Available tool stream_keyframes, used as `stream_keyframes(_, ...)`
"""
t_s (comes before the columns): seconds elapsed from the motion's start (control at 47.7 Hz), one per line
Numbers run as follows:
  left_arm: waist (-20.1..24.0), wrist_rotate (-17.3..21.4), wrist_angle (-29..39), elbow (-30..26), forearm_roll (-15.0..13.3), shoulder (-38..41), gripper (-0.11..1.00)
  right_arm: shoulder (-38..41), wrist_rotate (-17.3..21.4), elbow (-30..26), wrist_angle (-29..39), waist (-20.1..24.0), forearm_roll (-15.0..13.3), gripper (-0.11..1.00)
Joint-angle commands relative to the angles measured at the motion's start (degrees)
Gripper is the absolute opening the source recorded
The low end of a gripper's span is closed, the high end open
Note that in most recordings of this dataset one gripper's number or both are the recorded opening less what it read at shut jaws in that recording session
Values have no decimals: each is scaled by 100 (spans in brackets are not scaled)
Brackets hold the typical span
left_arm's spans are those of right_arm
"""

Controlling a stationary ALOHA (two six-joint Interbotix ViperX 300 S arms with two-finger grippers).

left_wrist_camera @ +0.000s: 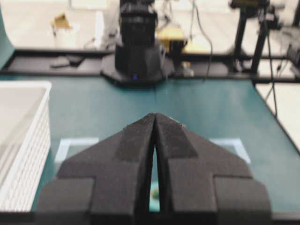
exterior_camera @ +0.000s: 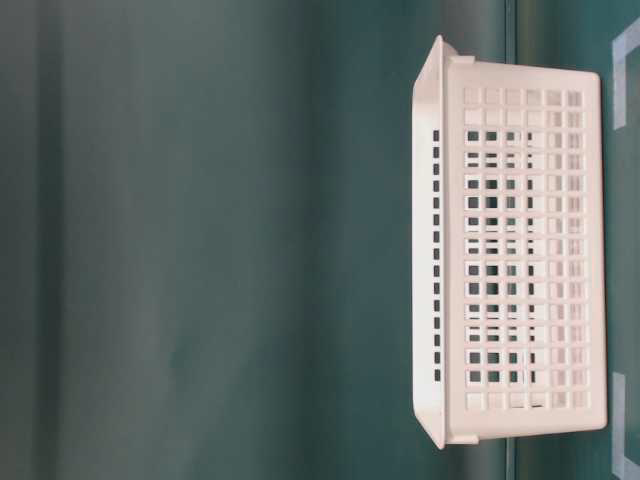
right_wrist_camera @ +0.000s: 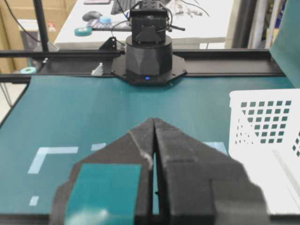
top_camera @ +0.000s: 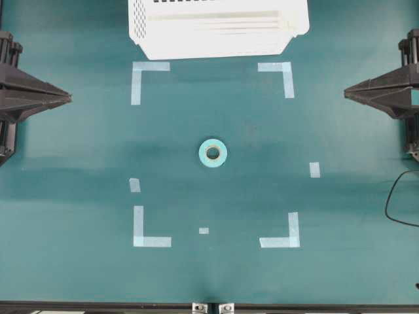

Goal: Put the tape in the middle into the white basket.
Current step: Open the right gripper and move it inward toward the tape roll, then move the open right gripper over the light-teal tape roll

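Observation:
The tape (top_camera: 213, 152), a small light teal roll with a tan core, lies flat in the middle of the green table. The white basket (top_camera: 216, 29) stands at the far edge; its lattice wall (exterior_camera: 520, 250) shows in the right part of the table-level view. My left gripper (top_camera: 68, 98) rests at the left edge, shut and empty, far from the roll. Its tips (left_wrist_camera: 155, 115) meet, and a sliver of the tape (left_wrist_camera: 154, 192) shows through the slit behind them. My right gripper (top_camera: 346, 95) sits at the right edge, also shut on nothing (right_wrist_camera: 154, 120), with the basket (right_wrist_camera: 262, 140) to its right.
Pale tape corner marks (top_camera: 149, 77) frame a square around the roll, with small strips (top_camera: 315, 169) nearby. A black cable (top_camera: 393, 203) loops at the right edge. The opposite arm's base (left_wrist_camera: 138, 56) stands across the table in each wrist view (right_wrist_camera: 147, 56).

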Motion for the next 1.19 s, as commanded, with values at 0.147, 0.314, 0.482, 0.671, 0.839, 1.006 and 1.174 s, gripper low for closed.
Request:
stream_keyframes(0.147, -18, -9, 352, 132, -18, -229, -11, 264, 9, -62, -53, -18, 0, 53)
stream_keyframes(0.314, -18, 9, 563, 343, -18, -527, -11, 510, 9, -123, -62, -18, -9, 94)
stream_keyframes(0.482, -18, 18, 747, 598, -18, -782, -11, 712, 9, -167, -185, -18, -9, 100)
stream_keyframes(0.671, -18, 9, 756, 879, -9, -993, -11, 888, 18, -202, -352, -44, 0, 100)
stream_keyframes(0.839, -18, -9, 835, 1046, -18, -1107, -11, 1169, 26, -308, -369, -53, 0, 100)
stream_keyframes(1.006, -9, -18, 1046, 1151, -9, -1178, -11, 1503, 26, -475, -492, -53, 0, 100)
stream_keyframes(1.174, -18, -9, 1318, 1257, -18, -1266, -11, 1828, 26, -589, -650, -53, 0, 100)
